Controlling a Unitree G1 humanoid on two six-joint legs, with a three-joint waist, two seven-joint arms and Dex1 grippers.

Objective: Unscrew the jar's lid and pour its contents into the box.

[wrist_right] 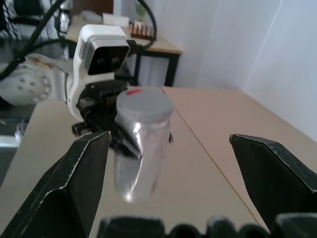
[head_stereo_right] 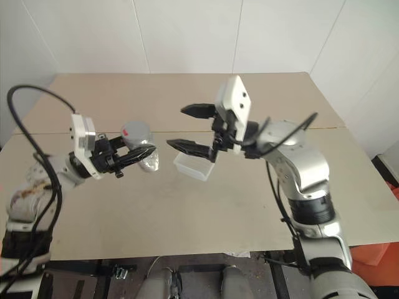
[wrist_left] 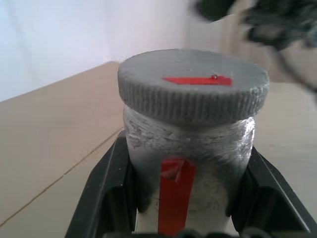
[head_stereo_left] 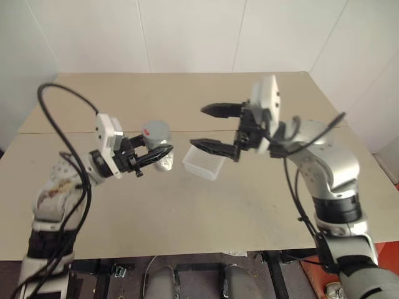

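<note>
Above table (head_stereo_left: 187, 218), jar (head_stereo_left: 163, 163) gripped in L claw (head_stereo_left: 159, 156), lid (head_stereo_left: 156, 132) on.

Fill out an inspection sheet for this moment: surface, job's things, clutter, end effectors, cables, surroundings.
Surface: tan table, a seam running across it.
Job's things: jar held above the table, grey lid screwed on, red marks on lid and side; contents cannot be made out. Box on the table, upright.
Clutter: nothing seen on the table.
End effectors: left end effector shut on the jar's body; right end effector open, facing the jar, not touching it.
Cables: black cable looping over the left arm; another along the right arm.
Surroundings: white walls; a desk behind the left arm.
</note>
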